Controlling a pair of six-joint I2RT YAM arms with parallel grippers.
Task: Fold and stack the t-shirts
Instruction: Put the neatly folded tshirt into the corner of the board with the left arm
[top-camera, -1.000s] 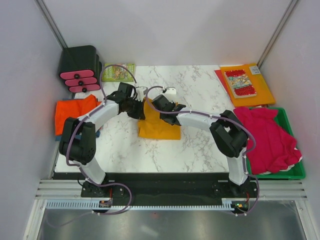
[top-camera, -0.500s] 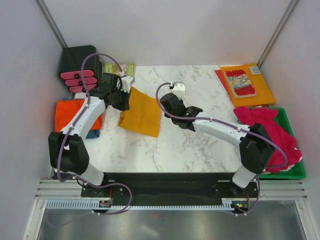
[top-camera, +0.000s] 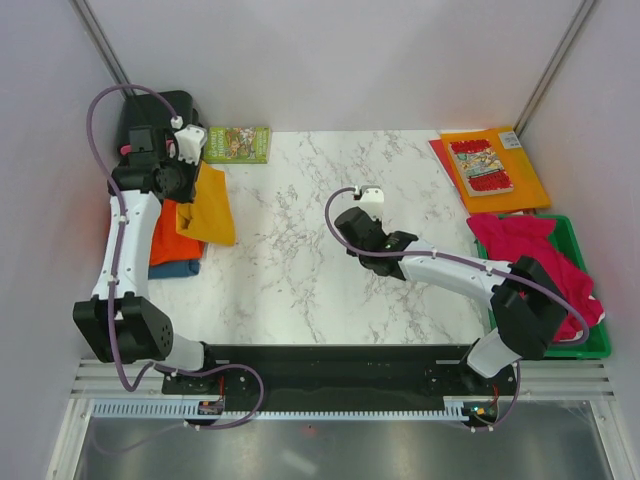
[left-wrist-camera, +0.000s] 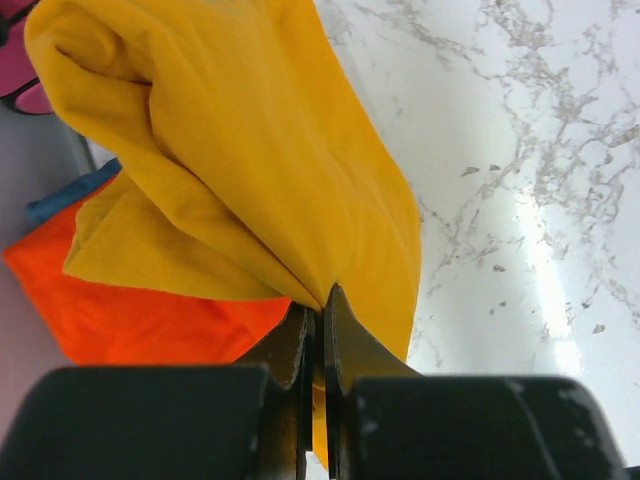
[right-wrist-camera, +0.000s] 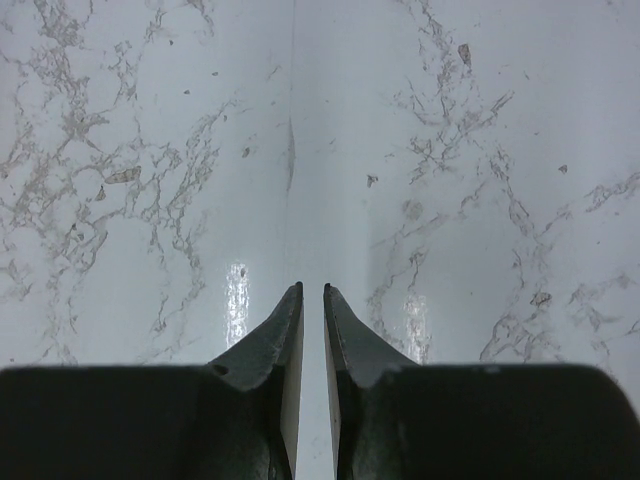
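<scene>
My left gripper is shut on a fold of the mustard t-shirt. That shirt hangs bunched over the right edge of the red-orange t-shirt at the table's left. A blue t-shirt peeks out from under the red-orange one. Crimson-pink t-shirts are heaped in the green bin at the right. My right gripper hovers over bare marble near the middle, jaws a narrow gap apart with nothing between them.
A black box with pink handles stands at the back left, and a green book lies beside it. An orange folder with a comic lies at the back right. The green bin sits against the right wall.
The left arm has carried the mustard t-shirt from the table's middle to the left, over the red-orange one. The right gripper has let go of it and drawn back to the right.
</scene>
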